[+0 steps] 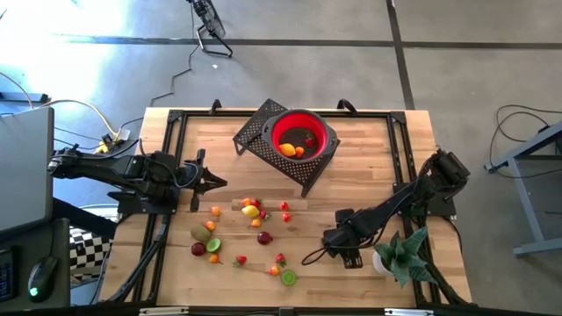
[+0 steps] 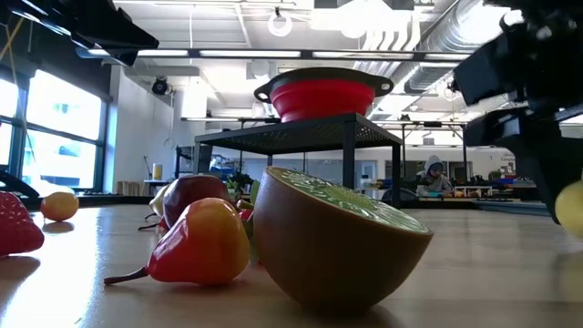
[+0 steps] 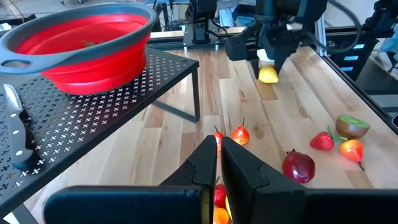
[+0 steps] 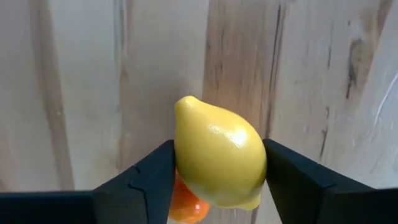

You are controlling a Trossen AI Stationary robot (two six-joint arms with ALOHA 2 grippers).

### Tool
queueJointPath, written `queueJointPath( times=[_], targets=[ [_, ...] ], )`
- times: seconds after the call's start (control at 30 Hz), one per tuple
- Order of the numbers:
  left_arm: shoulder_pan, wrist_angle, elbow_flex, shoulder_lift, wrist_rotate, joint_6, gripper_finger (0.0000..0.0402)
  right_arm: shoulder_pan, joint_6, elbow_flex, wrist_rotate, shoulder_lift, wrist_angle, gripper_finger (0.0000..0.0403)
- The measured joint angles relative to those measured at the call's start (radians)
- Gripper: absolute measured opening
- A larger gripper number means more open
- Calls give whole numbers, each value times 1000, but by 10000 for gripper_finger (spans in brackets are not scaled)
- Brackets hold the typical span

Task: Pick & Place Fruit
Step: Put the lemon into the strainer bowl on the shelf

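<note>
Right wrist view shows what the high view hides: right gripper (image 4: 217, 186) clamped on a yellow lemon (image 4: 219, 158), a finger (image 4: 140, 180) on each side, something orange half hidden underneath. Left gripper (image 3: 219, 163) closed, empty, near loose fruit (image 1: 251, 211). Red bowl (image 1: 304, 134) on a black rack (image 1: 263, 130).
</note>
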Motion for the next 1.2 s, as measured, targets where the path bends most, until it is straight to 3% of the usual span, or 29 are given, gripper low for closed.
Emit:
queueJointPath(
  times=[0.23, 0.6, 0.97, 1.2],
  targets=[
    [0, 0, 0, 0, 4, 0, 19, -12, 13, 1, 29, -97, 39, 212],
    [0, 0, 0, 0, 3, -15, 19, -53, 104, 1, 109, -350, 92, 207],
    [0, 0, 0, 0, 2, -49, 19, -62, 82, 1, 185, -531, 189, 205],
    [0, 0, 0, 0, 2, -51, 19, -63, 20, 1, 312, -605, 231, 206]
  ],
)
